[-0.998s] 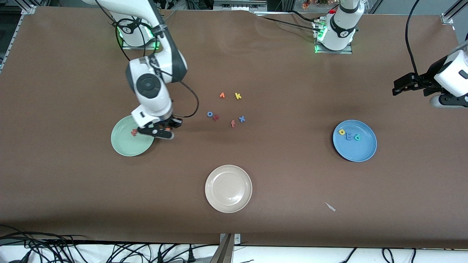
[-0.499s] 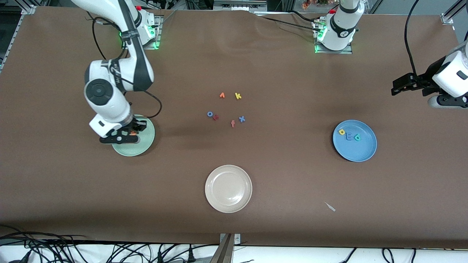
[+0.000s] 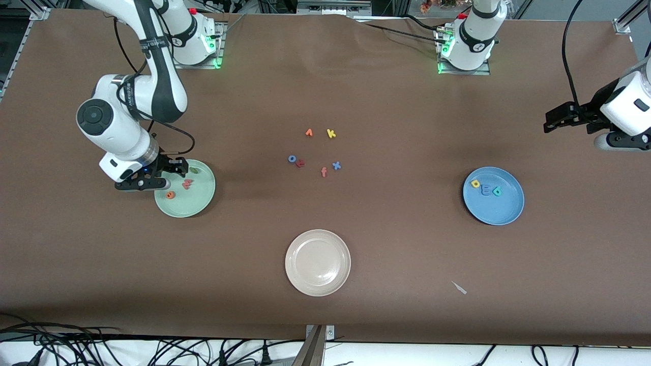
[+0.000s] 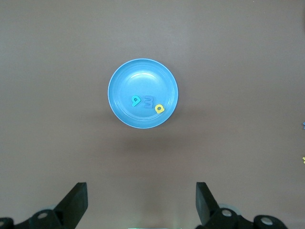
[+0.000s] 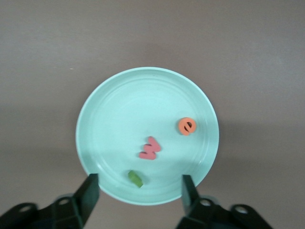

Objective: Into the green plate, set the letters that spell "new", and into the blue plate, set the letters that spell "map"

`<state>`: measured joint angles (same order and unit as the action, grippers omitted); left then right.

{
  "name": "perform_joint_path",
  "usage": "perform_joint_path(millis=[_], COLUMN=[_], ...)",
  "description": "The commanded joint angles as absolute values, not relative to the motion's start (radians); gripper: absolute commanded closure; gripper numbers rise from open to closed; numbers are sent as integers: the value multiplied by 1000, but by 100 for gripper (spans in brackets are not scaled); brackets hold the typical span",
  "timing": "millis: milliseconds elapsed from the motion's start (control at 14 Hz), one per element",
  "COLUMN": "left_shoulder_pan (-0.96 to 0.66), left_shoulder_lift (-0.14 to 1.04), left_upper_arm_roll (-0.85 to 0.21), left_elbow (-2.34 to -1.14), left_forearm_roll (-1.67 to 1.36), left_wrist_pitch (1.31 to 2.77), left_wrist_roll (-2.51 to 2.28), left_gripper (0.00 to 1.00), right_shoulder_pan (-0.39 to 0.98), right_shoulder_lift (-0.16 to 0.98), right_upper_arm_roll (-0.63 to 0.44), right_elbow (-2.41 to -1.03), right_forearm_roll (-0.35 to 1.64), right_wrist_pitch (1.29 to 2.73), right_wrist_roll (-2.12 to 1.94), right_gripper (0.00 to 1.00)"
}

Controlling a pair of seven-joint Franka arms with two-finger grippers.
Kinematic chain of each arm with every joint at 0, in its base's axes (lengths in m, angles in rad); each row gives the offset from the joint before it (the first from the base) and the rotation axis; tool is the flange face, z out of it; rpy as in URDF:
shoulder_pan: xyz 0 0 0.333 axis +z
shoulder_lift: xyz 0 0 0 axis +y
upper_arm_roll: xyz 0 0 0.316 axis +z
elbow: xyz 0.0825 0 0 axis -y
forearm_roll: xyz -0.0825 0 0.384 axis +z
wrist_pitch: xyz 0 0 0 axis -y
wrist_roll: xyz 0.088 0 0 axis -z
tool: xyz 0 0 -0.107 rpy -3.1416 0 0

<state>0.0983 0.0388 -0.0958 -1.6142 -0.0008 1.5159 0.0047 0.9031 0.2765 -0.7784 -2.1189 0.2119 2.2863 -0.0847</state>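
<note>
orange e (image 3: pixel 170 194) – in green plate (image 3: pixel 196 203)

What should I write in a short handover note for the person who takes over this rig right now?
Right gripper: open, empty, over the green plate's edge at the right arm's end.
Left gripper: open, empty, waiting at the left arm's end of the table.
Green plate holds the green n, red-pink w and orange e: "new" is done.
Blue plate holds the yellow a, blue m and teal p: "map" is done.
Left: nothing to sort. The spare letters lie mid-table and the beige plate has nothing in it.
</note>
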Motion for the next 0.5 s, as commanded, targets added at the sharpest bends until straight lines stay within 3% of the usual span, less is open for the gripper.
perform_joint_path(millis=[0, 428], left_shoulder_pan=[94, 94], left_shoulder_lift=[32, 32], left_upper_arm_roll=[-89, -89], left_elbow=[-1617, -1617], left_forearm_roll=[-26, -26], left_wrist_pitch=[1508, 1508], left_wrist_roll=[12, 12], left_gripper=[0, 0], right_shoulder_pan=[908, 908], right_shoulder_lift=[247, 242], right_upper_arm_roll=[-798, -804], right_elbow=[-2016, -1735], right_forearm_roll=[232, 224], right_wrist_pitch=[2124, 1861], right_wrist_roll=[-86, -2], right_gripper=[0, 0])
